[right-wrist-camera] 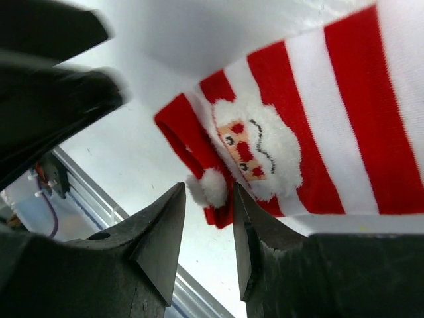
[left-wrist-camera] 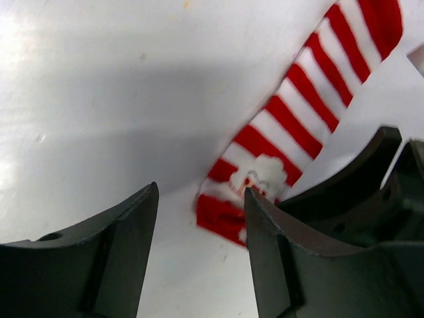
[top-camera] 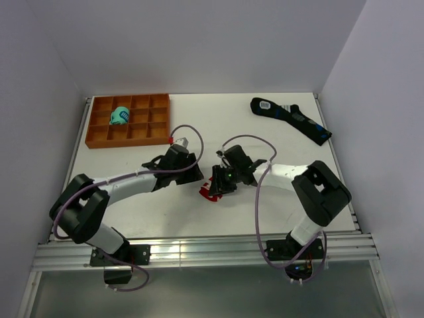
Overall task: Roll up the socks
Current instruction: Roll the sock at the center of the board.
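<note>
The red-and-white striped socks point(top-camera: 209, 193) lie flat on the white table between my two grippers. In the left wrist view the socks point(left-wrist-camera: 298, 112) run diagonally up to the right, and the red cuff end with its white fuzzy patch lies just past my right fingertip. My left gripper point(left-wrist-camera: 201, 189) is open over bare table beside that cuff. In the right wrist view the socks point(right-wrist-camera: 318, 132) show a Santa face. A white pompom sits at the mouth of my open right gripper point(right-wrist-camera: 208, 187), with a gap on its left side. From above, the left gripper point(top-camera: 196, 173) and right gripper point(top-camera: 218, 184) nearly meet.
An orange compartment tray point(top-camera: 129, 136) at the back left holds a teal sock bundle point(top-camera: 120, 116). A long black sock point(top-camera: 291, 118) lies at the back right. The table's metal front rail point(right-wrist-camera: 86, 192) runs close below the socks.
</note>
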`<state>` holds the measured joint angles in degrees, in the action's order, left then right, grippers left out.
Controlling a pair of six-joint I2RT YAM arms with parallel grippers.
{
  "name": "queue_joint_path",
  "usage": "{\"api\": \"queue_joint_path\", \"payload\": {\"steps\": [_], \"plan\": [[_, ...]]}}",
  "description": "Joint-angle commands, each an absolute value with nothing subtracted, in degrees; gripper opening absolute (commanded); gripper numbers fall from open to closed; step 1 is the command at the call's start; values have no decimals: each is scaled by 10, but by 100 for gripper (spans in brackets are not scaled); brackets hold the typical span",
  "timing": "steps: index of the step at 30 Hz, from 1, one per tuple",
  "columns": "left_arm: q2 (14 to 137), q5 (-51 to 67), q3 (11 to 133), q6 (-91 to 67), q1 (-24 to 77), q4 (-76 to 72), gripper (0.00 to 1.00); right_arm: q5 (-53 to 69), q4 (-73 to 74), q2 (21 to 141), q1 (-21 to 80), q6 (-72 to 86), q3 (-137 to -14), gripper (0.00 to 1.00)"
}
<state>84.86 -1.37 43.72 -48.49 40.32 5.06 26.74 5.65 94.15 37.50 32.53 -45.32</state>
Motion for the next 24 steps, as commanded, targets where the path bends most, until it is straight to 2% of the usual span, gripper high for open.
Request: {"api": "queue_joint_path", "payload": {"steps": [1, 5, 6, 9, 17, 24], "plan": [[891, 13, 489, -447, 405, 51, 58, 213, 59, 899, 381, 305, -449, 42], [939, 94, 504, -433, 407, 40, 49, 189, 42, 868, 381, 301, -435, 42], [956, 103, 506, -432, 407, 44, 44, 185, 40, 863, 381, 301, -430, 42], [976, 120, 517, -425, 407, 60, 40, 171, 27, 841, 381, 294, -413, 42], [1002, 131, 534, -401, 408, 97, 40, 163, -32, 807, 402, 246, -379, 51], [1034, 118, 572, -388, 408, 170, 37, 85, -87, 776, 468, 221, -328, 59]]}}
